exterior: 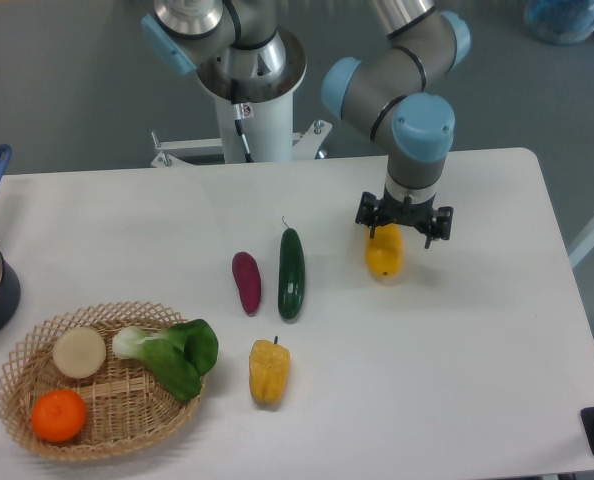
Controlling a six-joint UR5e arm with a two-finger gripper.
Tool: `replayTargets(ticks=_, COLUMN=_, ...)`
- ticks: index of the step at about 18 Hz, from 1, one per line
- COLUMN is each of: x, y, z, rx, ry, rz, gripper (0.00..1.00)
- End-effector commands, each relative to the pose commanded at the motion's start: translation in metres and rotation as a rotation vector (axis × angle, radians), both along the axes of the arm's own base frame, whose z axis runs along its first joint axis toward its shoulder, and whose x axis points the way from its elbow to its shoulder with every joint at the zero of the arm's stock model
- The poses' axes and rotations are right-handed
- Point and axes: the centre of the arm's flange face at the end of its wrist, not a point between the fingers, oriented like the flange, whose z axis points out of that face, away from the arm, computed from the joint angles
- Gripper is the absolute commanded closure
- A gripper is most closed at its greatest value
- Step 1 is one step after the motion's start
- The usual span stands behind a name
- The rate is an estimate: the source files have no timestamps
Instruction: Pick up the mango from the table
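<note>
A: Where is the smooth, glossy yellow-orange oblong mango (pixel 384 256) in relation to the black two-finger hand (pixel 403 228)?

B: It lies directly under the hand, on the large flat white desk (pixel 457 340). The hand points straight down from the grey and light-blue arm (pixel 417 140), and its lower part covers the top end of the fruit

A: How does the long axis of the mango run?

B: It runs away from the robot base toward the front edge of the desk, almost straight, perhaps a little tilted. So I judge the fingers should close across the short width of the fruit

A: Is the hand wide or narrow now?

B: It is wide. The black parts spread to both sides above the mango, but I cannot say whether the fingertips touch the fruit. In my judgement the mango is not lifted; it seems to rest on the desk

A: What else is near?

B: A dark green cucumber (pixel 291 272) and a purple sweet potato (pixel 247 282) lie close together, on the side of the hand toward the woven wicker basket (pixel 37 350)
</note>
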Motion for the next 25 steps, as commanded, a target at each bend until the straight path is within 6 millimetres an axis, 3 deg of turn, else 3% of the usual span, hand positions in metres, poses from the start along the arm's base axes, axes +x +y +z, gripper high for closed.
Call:
replayTargets(ticks=10, x=-0.006, y=0.016, z=-0.027, rx=-0.014, ry=-0.019, rz=0.011, gripper=0.01)
replayTargets(ticks=12, x=-0.005, y=0.017, z=-0.029, rx=-0.017, ry=-0.023, rz=0.008, gripper=0.37)
replayTargets(ticks=14, x=-0.005, y=0.018, z=-0.032, rx=-0.019, ry=-0.027, rz=0.009, gripper=0.63)
replayTargets(ticks=17, x=-0.005, y=0.017, z=-0.030, rx=-0.019, ry=-0.024, rz=0.012, gripper=0.72)
replayTargets(ticks=20, x=-0.010, y=0.020, z=-0.016, rx=-0.004, ry=0.001, rz=0.015, gripper=0.78)
replayTargets(ticks=25, x=-0.039, y=0.034, z=0.049, rx=0.063, ry=0.124, rz=0.015, gripper=0.78)
